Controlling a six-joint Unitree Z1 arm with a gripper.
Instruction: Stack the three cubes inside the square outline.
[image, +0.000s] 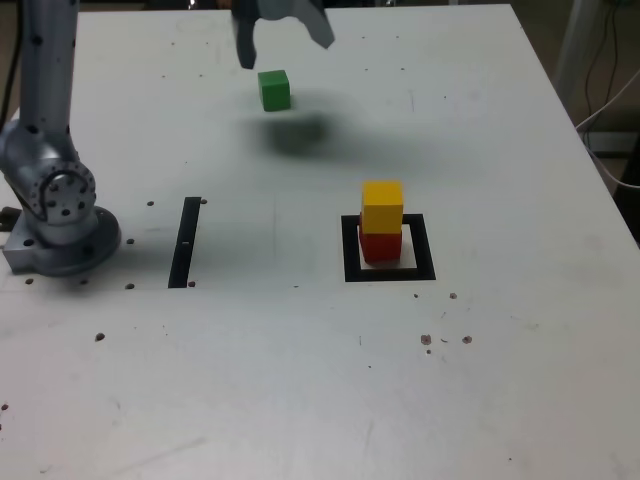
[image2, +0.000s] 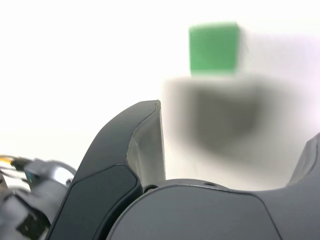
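The green cube (image: 274, 90) (image2: 214, 47) lies alone on the white table, toward the far side. My gripper (image: 286, 50) (image2: 230, 145) hangs above and just in front of it. The jaws stand wide apart and hold nothing, and their shadow falls on the table beside the cube. Nearer the camera, the yellow cube (image: 382, 206) sits on top of the red cube (image: 380, 246). That pair stands inside the square outline (image: 350, 255), on its pale centre.
A narrow black strip (image: 185, 242) lies on the table at the exterior view's left. The arm's grey base (image: 60, 215) stands beside it at the table's edge. Cables (image: 605, 90) hang past the right edge.
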